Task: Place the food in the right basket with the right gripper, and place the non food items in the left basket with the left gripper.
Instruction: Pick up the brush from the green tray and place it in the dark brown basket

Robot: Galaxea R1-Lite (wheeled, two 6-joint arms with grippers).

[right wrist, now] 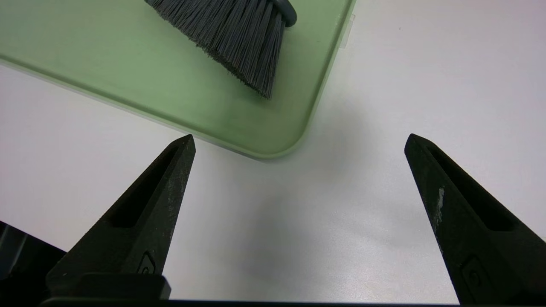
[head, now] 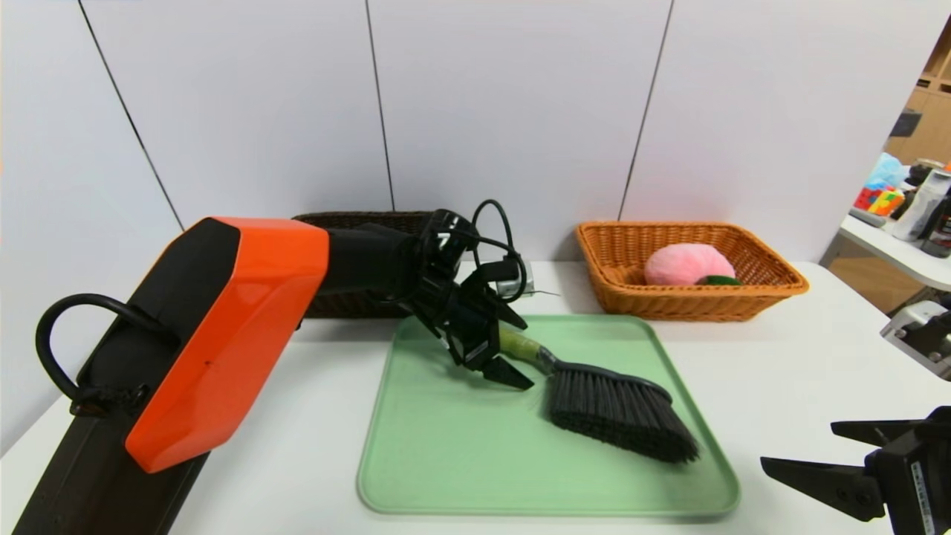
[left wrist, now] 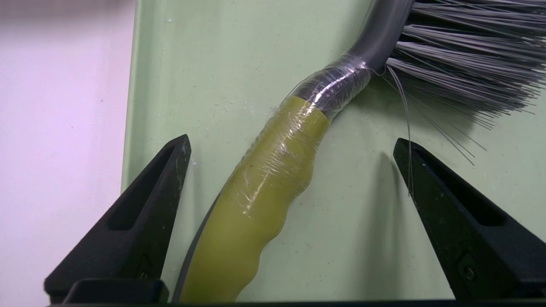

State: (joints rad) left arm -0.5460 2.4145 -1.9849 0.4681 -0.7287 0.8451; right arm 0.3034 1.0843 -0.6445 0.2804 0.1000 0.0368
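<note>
Pink plush peach (head: 688,264) in the orange-tan wicker basket (head: 691,303), its green leaf (head: 721,281) apparently partly hidden.

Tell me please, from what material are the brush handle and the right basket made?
The brush handle: probably green plastic or rubber under glossy clear film, which wrinkles and shines.
The right basket: looks like wicker, satin orange-tan, with visible weave; possibly synthetic.

Inspected: rectangular tray (head: 461,446), uniform pale green; on it, long-bristled hand brush (head: 617,409), dark grey bristles, yellow-green handle under clear wrap. At one o'clock from the tray, flared woven wicker basket (head: 691,302), orange-tan weave, containing rounded plush peach (head: 687,264), plain pink with dark green leaf. At eleven o'clock, rectangular woven wicker basket (head: 356,306), dark brown.
</note>
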